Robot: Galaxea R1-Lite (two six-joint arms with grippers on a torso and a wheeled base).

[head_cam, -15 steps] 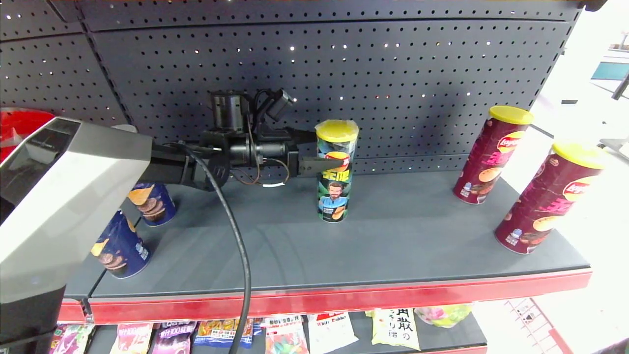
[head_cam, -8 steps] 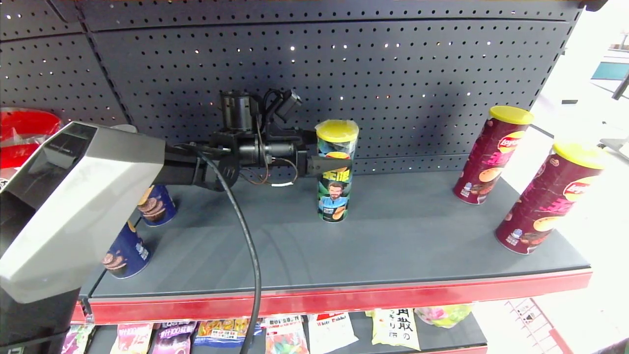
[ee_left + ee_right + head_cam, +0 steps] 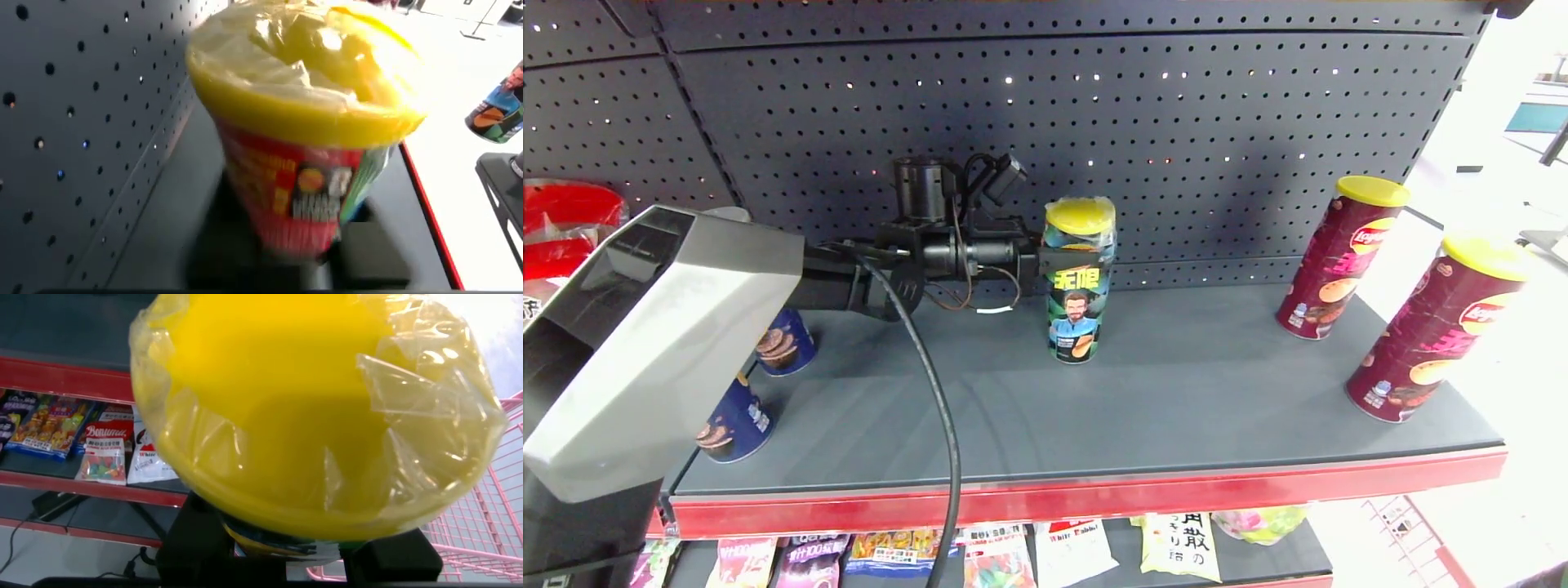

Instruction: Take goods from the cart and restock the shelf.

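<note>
Left jaws clamp yellow-lidded, portrait-label can (image 3: pixel 1074 320)

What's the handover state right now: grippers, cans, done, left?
Left gripper: shut on the green-and-blue cylindrical chip can with yellow plastic lid, roughly upright at the middle of the grey shelf board.
Right gripper: shut on a second yellow-lidded, film-wrapped can, off the shelf, near the pink wire cart.
On shelf already: two maroon cans at right, two dark blue cans at left.
Left to do: release the left can, then likely shelve the right one in an open gap.
</note>
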